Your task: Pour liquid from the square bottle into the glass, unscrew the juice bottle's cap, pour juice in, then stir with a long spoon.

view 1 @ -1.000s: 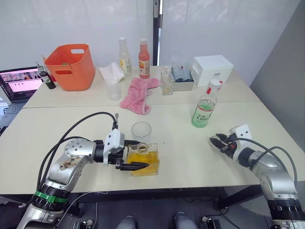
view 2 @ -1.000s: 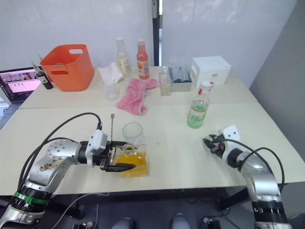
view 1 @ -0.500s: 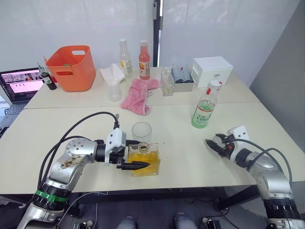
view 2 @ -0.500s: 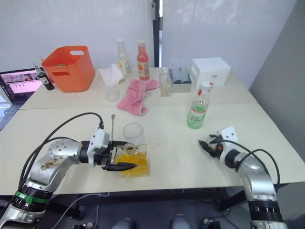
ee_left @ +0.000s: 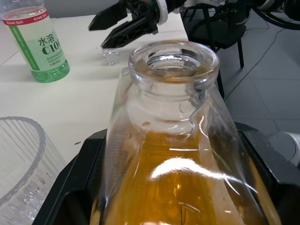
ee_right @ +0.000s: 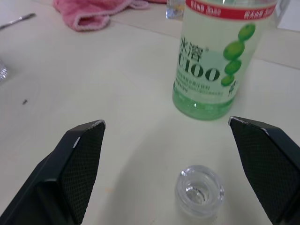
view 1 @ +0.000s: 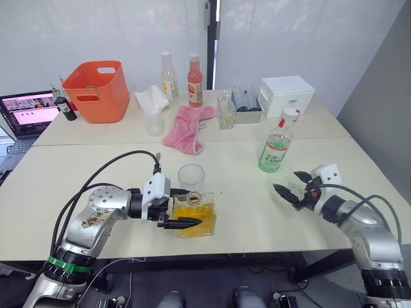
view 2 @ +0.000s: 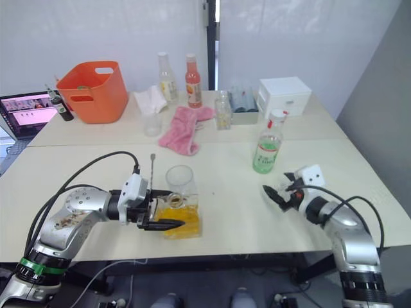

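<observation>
The square bottle [view 1: 194, 217] of amber liquid stands uncorked on the table near its front edge, and my left gripper [view 1: 187, 218] is shut on it from the left. Just behind it is the ribbed glass [view 1: 191, 176], empty. The long spoon [view 2: 151, 168] lies on the table left of the glass. To the right stands the juice bottle [view 1: 277, 144], upright with its white cap [view 1: 290, 113] on. My right gripper [view 1: 287, 181] is open, low over the table in front of the juice bottle. A small clear stopper [ee_right: 199, 190] sits on the table between its fingers, untouched.
At the back are a pink cloth [view 1: 186, 127], an orange basket [view 1: 97, 88], a pale yellow bottle [view 1: 168, 76], an orange-red bottle [view 1: 194, 80], a plain clear cup [view 1: 153, 120] by white tissue and a white box [view 1: 286, 94]. A laptop [view 1: 26, 112] stands far left.
My right gripper has opened wide and shifted slightly left and up. The left gripper and the square bottle have stayed put.
</observation>
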Action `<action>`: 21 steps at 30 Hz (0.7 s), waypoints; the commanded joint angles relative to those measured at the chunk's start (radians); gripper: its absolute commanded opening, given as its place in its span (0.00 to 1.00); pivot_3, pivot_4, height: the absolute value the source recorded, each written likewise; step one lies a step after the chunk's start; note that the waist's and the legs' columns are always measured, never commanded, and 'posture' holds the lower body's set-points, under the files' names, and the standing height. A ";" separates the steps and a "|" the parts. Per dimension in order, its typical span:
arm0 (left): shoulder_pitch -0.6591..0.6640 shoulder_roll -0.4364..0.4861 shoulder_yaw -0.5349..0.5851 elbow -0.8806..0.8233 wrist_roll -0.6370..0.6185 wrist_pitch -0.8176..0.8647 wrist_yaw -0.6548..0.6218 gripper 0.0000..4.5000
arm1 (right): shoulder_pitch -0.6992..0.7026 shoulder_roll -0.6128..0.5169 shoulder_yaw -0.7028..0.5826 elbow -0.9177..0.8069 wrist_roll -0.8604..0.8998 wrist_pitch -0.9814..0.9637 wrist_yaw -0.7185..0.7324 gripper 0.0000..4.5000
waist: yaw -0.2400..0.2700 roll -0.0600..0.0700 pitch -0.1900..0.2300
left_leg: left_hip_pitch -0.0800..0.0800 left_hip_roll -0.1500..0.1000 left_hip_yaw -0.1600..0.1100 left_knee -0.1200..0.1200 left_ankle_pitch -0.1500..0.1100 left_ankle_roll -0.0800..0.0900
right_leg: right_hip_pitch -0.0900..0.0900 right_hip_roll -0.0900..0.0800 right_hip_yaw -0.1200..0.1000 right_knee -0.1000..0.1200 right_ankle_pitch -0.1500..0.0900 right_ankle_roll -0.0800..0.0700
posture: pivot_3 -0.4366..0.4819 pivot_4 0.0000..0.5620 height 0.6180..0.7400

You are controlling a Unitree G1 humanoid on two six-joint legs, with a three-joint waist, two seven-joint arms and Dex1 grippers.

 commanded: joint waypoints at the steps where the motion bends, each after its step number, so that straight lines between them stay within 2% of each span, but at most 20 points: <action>1: 0.013 0.000 0.028 -0.051 -0.016 -0.029 0.006 0.63 | -0.006 -0.036 -0.004 -0.172 0.088 0.075 0.044 0.99 | 0.000 0.000 0.000 | 0.000 0.000 0.000 0.000 0.000 0.000 | 0.000 0.000 0.000 0.000 0.000 0.000 | 0.48 0.27 0.99; 10: 0.076 0.010 0.067 -0.084 -0.033 -0.042 0.018 0.63 | -0.045 -0.068 0.098 -0.362 0.182 0.239 0.076 0.99 | -0.003 0.000 0.000 | -0.001 0.000 0.000 -0.001 0.000 0.000 | -0.001 0.000 0.000 0.000 0.000 0.000 | 0.48 0.27 0.99; 16: 0.101 0.011 0.091 -0.102 -0.058 -0.047 0.023 0.63 | -0.061 -0.064 0.136 -0.381 0.193 0.257 0.083 1.00 | -0.001 0.000 0.000 | -0.001 0.000 0.000 -0.001 0.000 0.000 | -0.001 0.000 0.000 -0.001 0.000 0.000 | 0.48 0.27 0.99; 21: 0.137 0.063 0.170 -0.184 -0.130 0.014 0.033 0.63 | -0.071 -0.056 0.163 -0.358 0.182 0.241 0.095 1.00 | -0.005 0.000 0.002 | -0.002 0.000 0.000 -0.002 0.000 0.000 | -0.003 0.000 0.000 0.000 0.000 0.000 | 0.48 0.27 0.99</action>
